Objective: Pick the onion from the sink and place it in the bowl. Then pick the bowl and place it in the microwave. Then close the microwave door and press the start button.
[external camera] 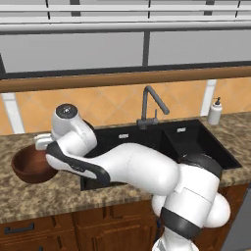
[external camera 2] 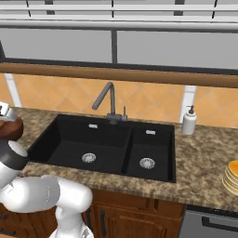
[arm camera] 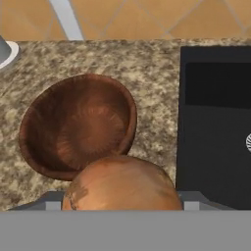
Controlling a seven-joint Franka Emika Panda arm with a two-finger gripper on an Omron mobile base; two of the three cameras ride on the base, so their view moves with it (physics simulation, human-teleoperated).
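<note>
My gripper (arm camera: 122,201) is shut on the onion (arm camera: 122,184), a round orange-brown ball that fills the bottom middle of the hand view. Just beyond the onion, the dark reddish-brown bowl (arm camera: 78,127) stands empty on the speckled counter, left of the black sink (arm camera: 215,122). In the left base view my arm reaches left, with the hand (external camera: 41,142) over the bowl (external camera: 27,166). The bowl (external camera 2: 9,128) lies at the left edge of the right base view. The microwave is out of view.
The sink (external camera: 196,137) has two basins with steel drains and a dark arched faucet (external camera: 149,105) behind it. A white soap dispenser (external camera 2: 189,121) stands at its right. A stack of orange-topped discs (external camera 2: 232,176) sits at the far right. A grey object (arm camera: 5,51) stands behind the bowl.
</note>
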